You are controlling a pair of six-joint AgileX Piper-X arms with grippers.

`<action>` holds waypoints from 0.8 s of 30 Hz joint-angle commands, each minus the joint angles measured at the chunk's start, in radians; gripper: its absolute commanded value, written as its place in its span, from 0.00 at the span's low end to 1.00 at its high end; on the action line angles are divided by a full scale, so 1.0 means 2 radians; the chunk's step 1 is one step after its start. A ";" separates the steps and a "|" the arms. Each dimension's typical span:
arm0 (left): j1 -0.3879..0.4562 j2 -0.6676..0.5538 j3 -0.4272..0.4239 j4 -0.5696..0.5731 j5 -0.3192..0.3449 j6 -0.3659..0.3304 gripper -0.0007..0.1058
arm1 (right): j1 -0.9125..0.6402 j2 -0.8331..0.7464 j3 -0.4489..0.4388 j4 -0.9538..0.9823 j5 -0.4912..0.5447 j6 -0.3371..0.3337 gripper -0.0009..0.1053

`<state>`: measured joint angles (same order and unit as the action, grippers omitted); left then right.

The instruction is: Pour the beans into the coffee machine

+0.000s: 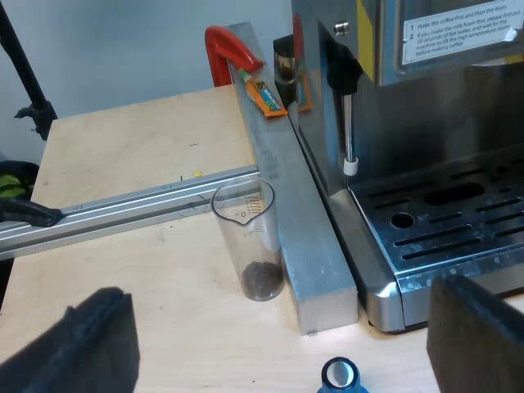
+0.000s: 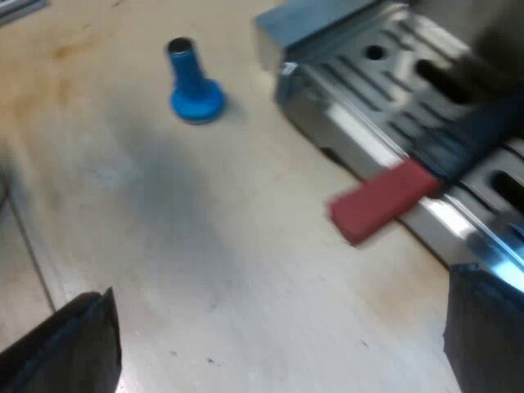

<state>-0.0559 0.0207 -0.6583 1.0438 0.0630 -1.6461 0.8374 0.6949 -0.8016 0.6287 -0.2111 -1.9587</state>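
You're seeing the pic edge cutting off the blue tamper (image 1: pixel 339 375) & the espresso machine (image 1: pixel 434 131) up top.

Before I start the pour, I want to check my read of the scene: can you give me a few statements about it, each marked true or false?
1. The measuring glass stands upright on the table with beans in its bottom. True.
2. The left arm is gripping the glass. False: the left end effector is open and holds nothing; the glass stands free.
3. The tamper lies on the tray. False: the blue tamper stands on the table, apart from the espresso machine.
4. The handle's red end shows at the machine's front, by the drip tray. True.
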 commanded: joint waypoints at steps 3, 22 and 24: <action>-0.001 0.002 -0.003 -0.005 0.000 -0.005 0.70 | 0.037 0.034 0.007 -0.053 0.031 -0.006 0.77; -0.001 0.002 -0.003 -0.005 0.000 -0.005 0.70 | 0.122 0.206 0.014 -0.303 0.141 0.062 0.77; -0.001 0.002 -0.003 -0.005 0.000 -0.005 0.70 | 0.122 0.219 0.014 -0.318 0.148 0.062 0.77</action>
<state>-0.0559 0.0207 -0.6583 1.0438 0.0630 -1.6461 1.0802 1.1283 -0.7725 0.0228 0.0772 -1.8385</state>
